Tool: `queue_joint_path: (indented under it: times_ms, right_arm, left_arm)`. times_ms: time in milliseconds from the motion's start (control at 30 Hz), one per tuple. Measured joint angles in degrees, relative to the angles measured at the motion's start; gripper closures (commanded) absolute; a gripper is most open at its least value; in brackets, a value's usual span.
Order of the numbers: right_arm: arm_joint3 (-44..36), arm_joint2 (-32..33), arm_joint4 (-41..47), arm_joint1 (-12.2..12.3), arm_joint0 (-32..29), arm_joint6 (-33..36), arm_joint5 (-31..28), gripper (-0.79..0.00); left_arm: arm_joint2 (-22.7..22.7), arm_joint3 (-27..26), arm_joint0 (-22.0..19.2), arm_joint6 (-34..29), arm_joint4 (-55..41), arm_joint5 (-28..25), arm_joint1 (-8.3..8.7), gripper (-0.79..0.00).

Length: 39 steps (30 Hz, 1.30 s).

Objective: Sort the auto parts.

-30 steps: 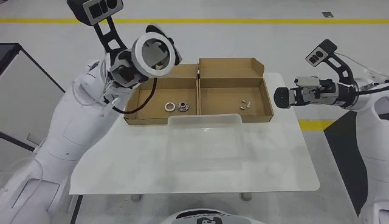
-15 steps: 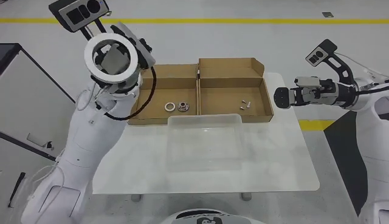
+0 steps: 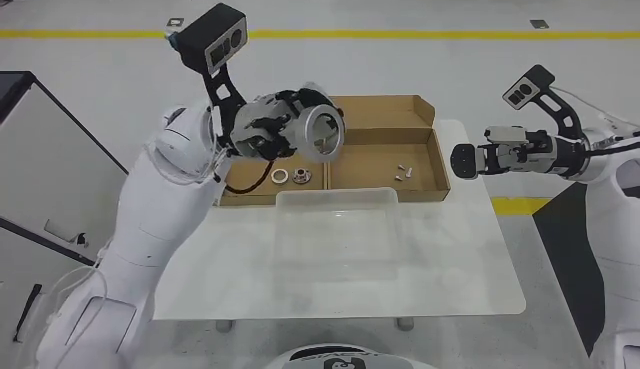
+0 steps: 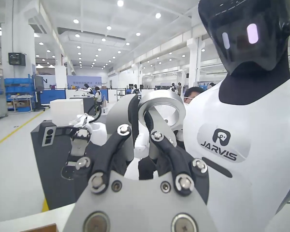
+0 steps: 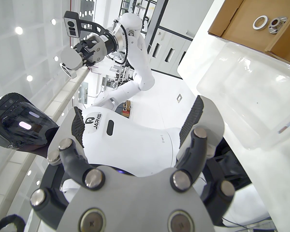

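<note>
From above, the left gripper holds a big metal ring over the cardboard box, near its middle divider. A small ring and a flanged hub lie in the left compartment. The right gripper hangs off the right edge of the bench.

At the left wrist, the fingers pinch the ring's wall, one inside and one outside.

At the right wrist, that arm's own fingers stand wide apart and empty.

The drop would probably go best if the ring is lowered level, kept clear of both parts, and released low.
</note>
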Motion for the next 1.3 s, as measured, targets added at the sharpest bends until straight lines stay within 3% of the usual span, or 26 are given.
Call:
queue_joint_path:
  times_ms: [200,433,633,767,967,1133,1300]
  right_arm:
    - [0.0,0.0,0.0,0.0,0.0,0.0,0.0,-0.785]
    - [0.0,0.0,0.0,0.0,0.0,0.0,0.0,-0.785]
    - [0.0,0.0,0.0,0.0,0.0,0.0,0.0,-0.785]
    - [0.0,0.0,0.0,0.0,0.0,0.0,0.0,-0.785]
    - [0.0,0.0,0.0,0.0,0.0,0.0,0.0,-0.785]
    - [0.0,0.0,0.0,0.0,0.0,0.0,0.0,-0.785]
    - [0.0,0.0,0.0,0.0,0.0,0.0,0.0,-0.785]
  left_arm:
    - [-1.48,-2.19,1.29,0.0,-10.19,0.0,-0.4,0.0]
    - [-3.64,-4.33,3.16,-0.01,-19.95,0.0,-2.28,0.0]
    - [-3.68,-3.19,3.19,-0.01,-15.25,0.0,-2.93,0.0]
    - [-2.68,-1.04,2.32,-0.01,-4.79,0.0,-2.08,0.0]
    - [-1.27,0.06,1.25,0.0,3.32,0.0,-0.64,0.0]
    - [-1.32,-0.79,1.59,0.0,-1.65,0.0,-0.33,0.0]
    - [-3.6,-2.82,2.71,0.01,-11.68,0.0,-1.1,0.0]
